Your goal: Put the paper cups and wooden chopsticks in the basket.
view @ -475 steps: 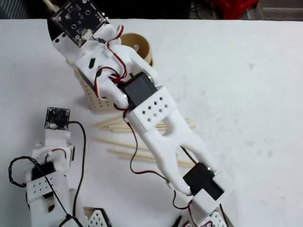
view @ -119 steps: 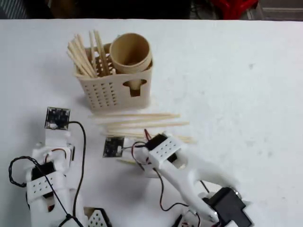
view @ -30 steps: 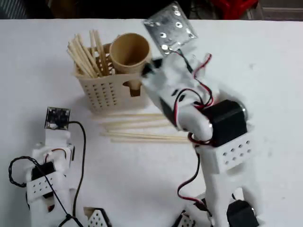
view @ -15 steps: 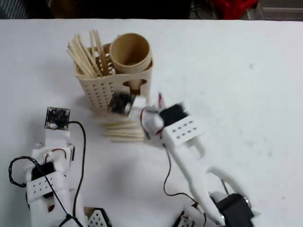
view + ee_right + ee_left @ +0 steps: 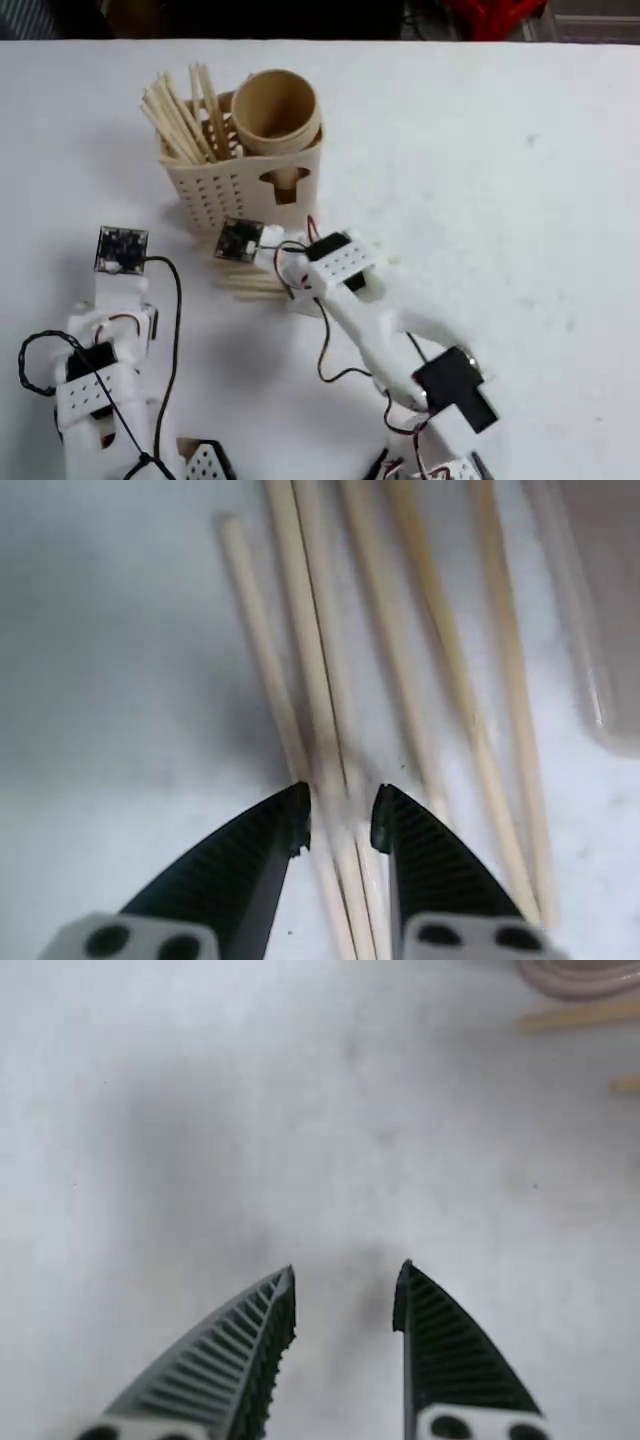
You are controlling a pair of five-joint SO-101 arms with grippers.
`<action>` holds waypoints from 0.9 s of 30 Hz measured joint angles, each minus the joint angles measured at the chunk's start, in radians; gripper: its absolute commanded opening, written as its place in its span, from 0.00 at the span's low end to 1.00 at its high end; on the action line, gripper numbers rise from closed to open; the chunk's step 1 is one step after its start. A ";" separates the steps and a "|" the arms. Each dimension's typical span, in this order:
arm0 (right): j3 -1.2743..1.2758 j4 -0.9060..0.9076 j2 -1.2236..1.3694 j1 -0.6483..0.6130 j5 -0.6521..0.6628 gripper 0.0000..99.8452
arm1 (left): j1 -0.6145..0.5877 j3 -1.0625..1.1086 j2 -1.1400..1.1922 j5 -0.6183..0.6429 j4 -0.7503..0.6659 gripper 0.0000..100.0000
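My right gripper [image 5: 340, 816], jaws parted astride the loose chopsticks [image 5: 318, 680], sits centre-left in the high view, below the basket [image 5: 240, 190] holding the cups [image 5: 275, 105]. My left gripper [image 5: 346, 1285] is released over the table [image 5: 200, 1110].

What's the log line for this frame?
right gripper: open, astride loose chopsticks | left gripper: open, over table | basket: holds paper cup, chopstick bundle

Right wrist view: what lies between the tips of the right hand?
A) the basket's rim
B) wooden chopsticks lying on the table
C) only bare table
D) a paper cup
B: the right hand, open, has its tips on either side of wooden chopsticks lying flat on the table.
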 measured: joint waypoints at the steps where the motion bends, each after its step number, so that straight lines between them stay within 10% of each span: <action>1: -0.008 -0.005 0.012 0.000 0.000 0.11 | 0.000 0.000 0.000 0.000 0.000 0.17; 27: -0.021 0.141 -0.170 -0.002 -0.121 0.02 | 0.000 0.000 0.000 0.000 0.000 0.17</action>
